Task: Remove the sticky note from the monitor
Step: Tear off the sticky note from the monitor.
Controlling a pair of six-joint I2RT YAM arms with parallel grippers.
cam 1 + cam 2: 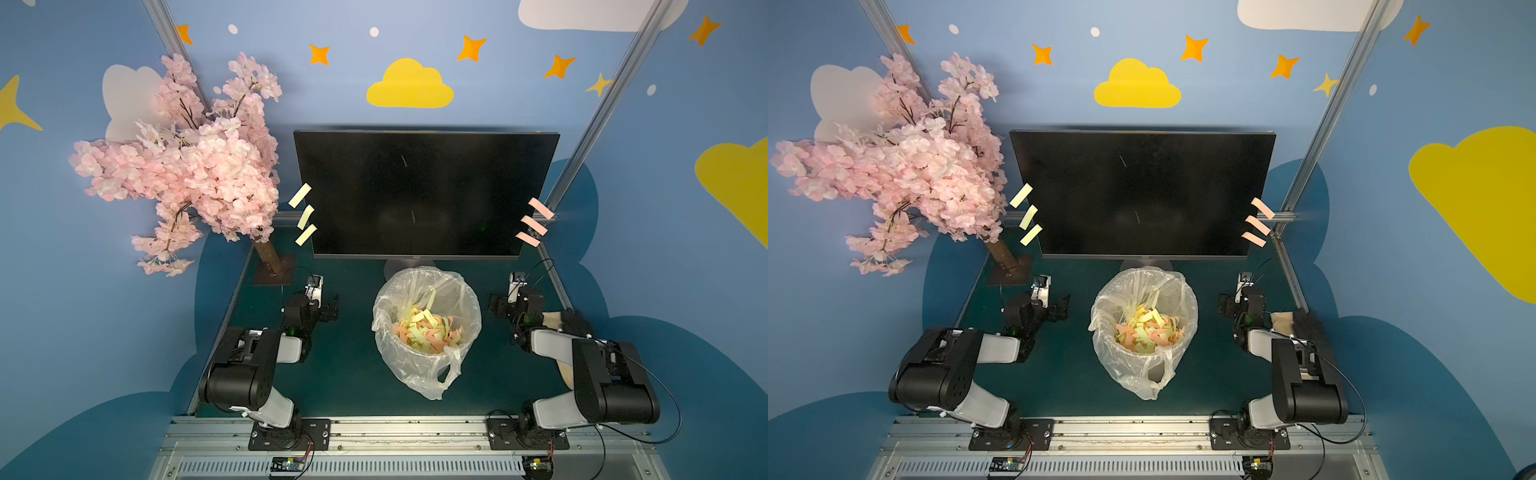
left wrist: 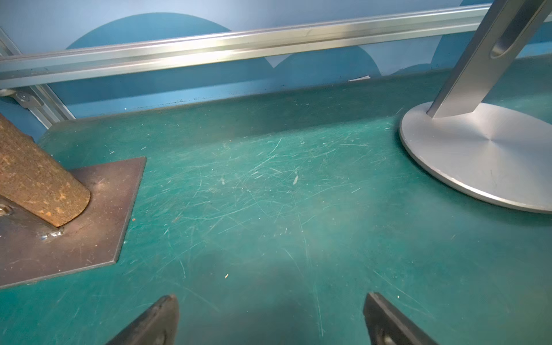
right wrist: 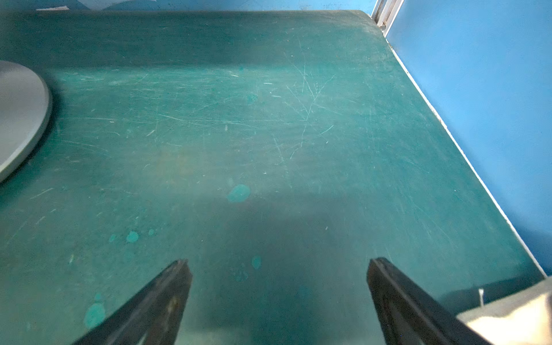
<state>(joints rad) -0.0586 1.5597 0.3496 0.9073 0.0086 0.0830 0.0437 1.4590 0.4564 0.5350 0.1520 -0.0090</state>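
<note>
The left gripper [image 2: 270,301] has its jaws wide apart with nothing between them, low over the scratched green table [image 2: 268,194]. The right gripper [image 3: 279,265] is the same, spread and empty. Ahead of both and higher up is the monitor [image 1: 424,191], a flat, glossy black panel on a round brushed-metal stand base [image 2: 478,155]. Three yellow sticky notes [image 1: 305,216] sit on its edge ahead of and above the left gripper. Three pink sticky notes [image 1: 534,225] sit on the opposite edge, ahead of and above the right gripper. Between the two grippers is a bin [image 1: 469,299] lined with a thin clear bag and holding many paper strips.

Each note is a narrow strip of thin paper: very light, soft, easy to crease or tear. It seems that only the inner end is glued to the bezel, though the top views are too small to be sure. I judge the free outer end is the place to pinch — then peel gently, because the monitor is stiff but may rock on its single foot.
</note>
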